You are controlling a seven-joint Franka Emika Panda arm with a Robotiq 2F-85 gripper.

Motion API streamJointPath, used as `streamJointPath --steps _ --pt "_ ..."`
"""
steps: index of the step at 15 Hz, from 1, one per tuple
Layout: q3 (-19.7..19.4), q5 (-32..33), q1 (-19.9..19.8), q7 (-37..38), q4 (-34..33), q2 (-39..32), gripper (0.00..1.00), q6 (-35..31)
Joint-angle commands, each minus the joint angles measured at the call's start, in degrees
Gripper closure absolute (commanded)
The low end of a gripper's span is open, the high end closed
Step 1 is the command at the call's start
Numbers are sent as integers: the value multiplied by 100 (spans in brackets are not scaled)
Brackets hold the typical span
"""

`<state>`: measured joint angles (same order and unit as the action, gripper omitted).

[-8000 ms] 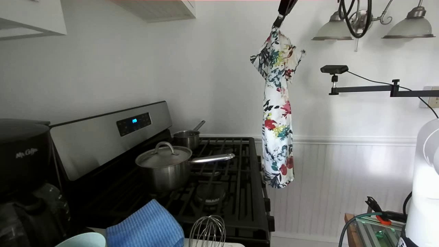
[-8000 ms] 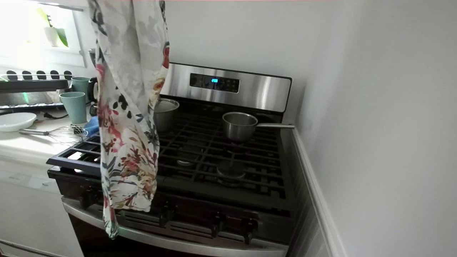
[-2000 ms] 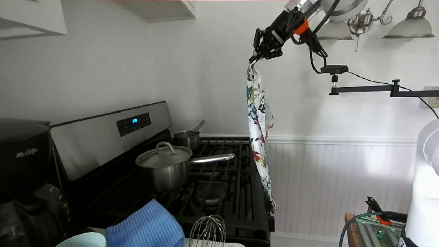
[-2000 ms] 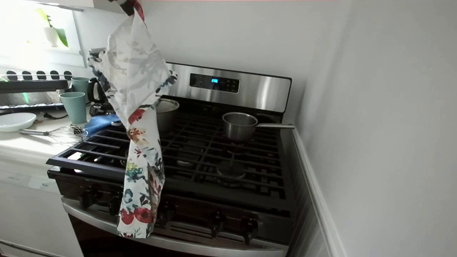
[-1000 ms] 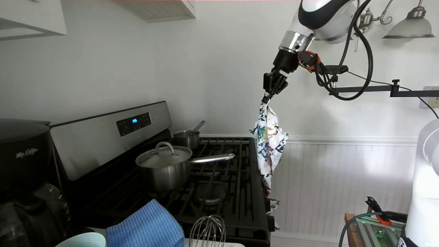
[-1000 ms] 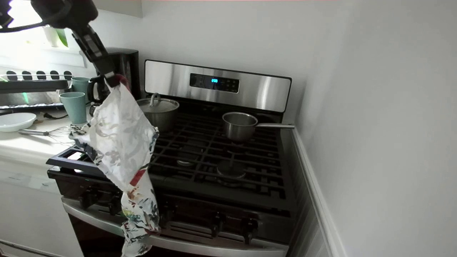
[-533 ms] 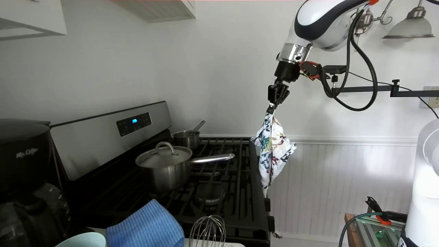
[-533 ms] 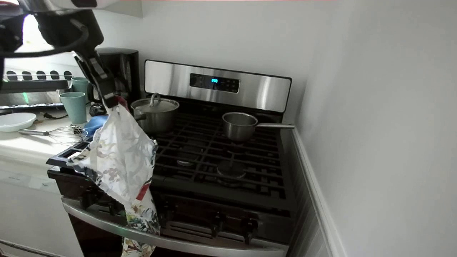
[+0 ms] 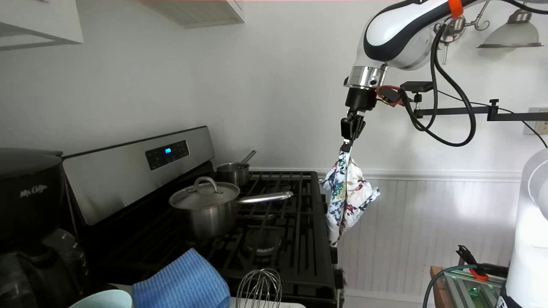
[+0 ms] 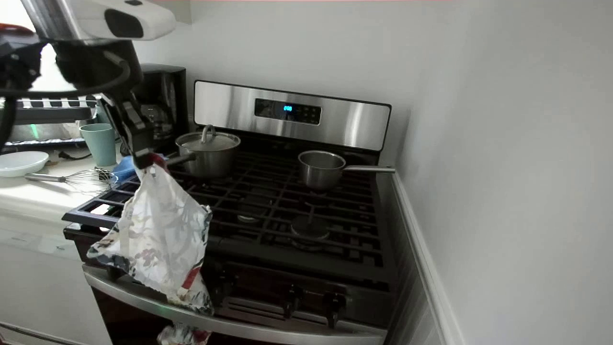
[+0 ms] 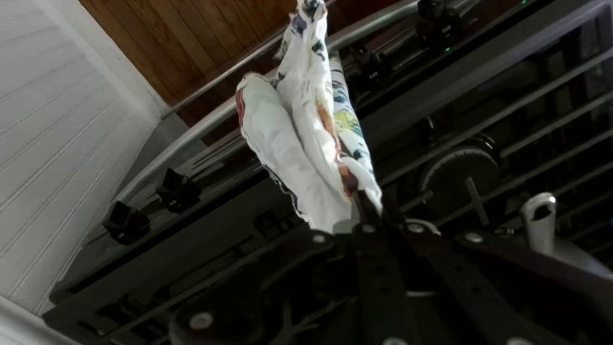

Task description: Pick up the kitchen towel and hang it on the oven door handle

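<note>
Kitchen towel [image 10: 163,230] has sunk, its lower part passing behind the oven handle [image 10: 249,328].

Reads "Mr. Coffee" on the coffee maker [image 9: 34,222] in an exterior view. Glows in blue on the control panel [image 10: 288,111], too blurred to read. Shows white marks on a knob [image 11: 433,21], illegibly small.

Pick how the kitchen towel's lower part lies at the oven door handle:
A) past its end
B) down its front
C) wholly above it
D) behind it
D: in an exterior view the oven door handle crosses in front of the kitchen towel, which shows above and below it.
</note>
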<state>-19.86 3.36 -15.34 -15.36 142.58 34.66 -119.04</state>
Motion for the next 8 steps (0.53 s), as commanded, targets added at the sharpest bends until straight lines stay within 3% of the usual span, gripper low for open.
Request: streamJointPath --steps 1,5,8 --pt "-55 178 -6 -306 -130 -197 99 404" --pt "2 825 -160 -581 -146 -333 99 726" --pt "49 1699 -349 -611 -73 -434 99 730"
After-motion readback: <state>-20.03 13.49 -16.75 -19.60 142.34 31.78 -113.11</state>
